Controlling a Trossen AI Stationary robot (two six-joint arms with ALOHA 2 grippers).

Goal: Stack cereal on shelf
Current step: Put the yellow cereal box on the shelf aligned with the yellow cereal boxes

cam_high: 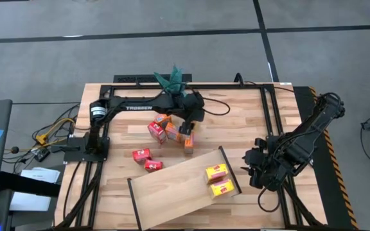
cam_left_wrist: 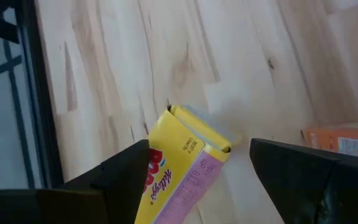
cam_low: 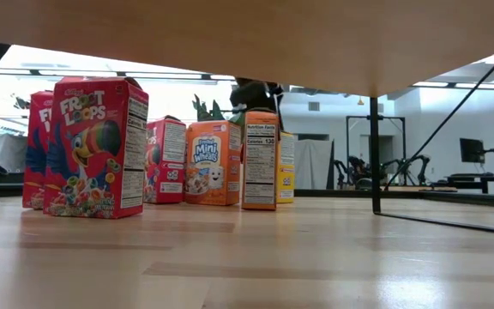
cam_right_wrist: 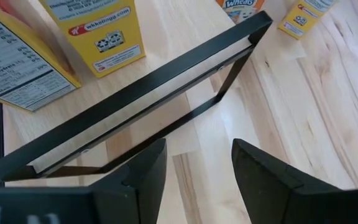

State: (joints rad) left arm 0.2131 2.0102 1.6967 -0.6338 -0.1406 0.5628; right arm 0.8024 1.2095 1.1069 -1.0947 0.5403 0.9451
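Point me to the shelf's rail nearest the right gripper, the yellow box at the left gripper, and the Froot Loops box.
shelf rail [cam_right_wrist: 135, 93], right wrist view, middle of the black bar.
yellow box [cam_left_wrist: 179, 162], left wrist view, printed face.
Froot Loops box [cam_low: 88, 146], low view, front face.

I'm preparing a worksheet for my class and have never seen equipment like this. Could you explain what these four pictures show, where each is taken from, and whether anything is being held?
This is a robot with two dark jointed arms at a slatted wooden table, each ending in a two-finger gripper. One picture looks straight down from above, one looks level across the tabletop, and two come from cameras on the wrists.

Small cardboard cereal boxes in red, orange and yellow stand in the middle. Two yellow boxes already lie on the large light-wood shelf board with black end rails.

The left gripper is open around a yellow cereal box, not yet clamped. The right gripper is open and empty beside the shelf's black rail.
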